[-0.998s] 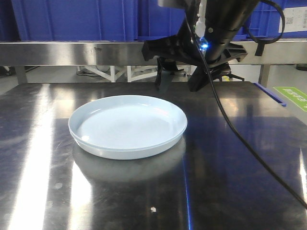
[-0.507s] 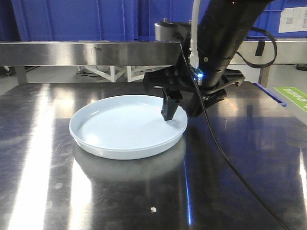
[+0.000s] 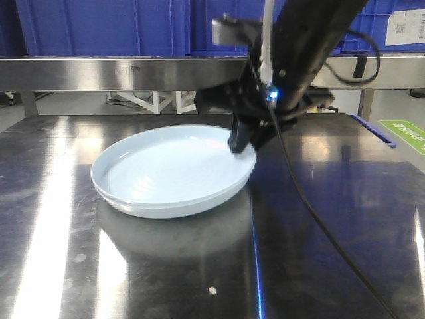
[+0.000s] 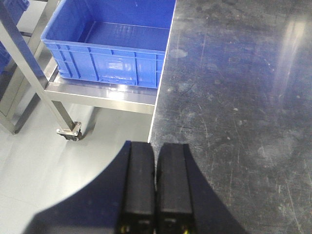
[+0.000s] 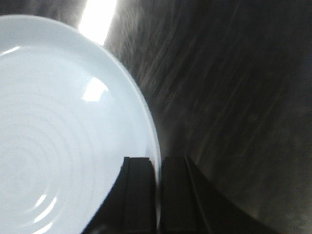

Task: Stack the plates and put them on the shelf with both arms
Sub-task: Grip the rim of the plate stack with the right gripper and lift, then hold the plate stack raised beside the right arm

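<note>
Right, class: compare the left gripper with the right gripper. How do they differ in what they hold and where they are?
The left gripper is shut on nothing, while the right gripper is shut on the rim of a plate. The left gripper hangs at the edge of the tabletop, near a blue crate; the right gripper is over the tabletop at the plate's side. Both have dark, flat fingers.

Three cameras cover one bench (image 3: 332, 266).
Front view looks low across it toward the shelf (image 3: 99, 73); left wrist looks down over its edge; right wrist, close, shares the plate (image 5: 58, 122) with front.
</note>
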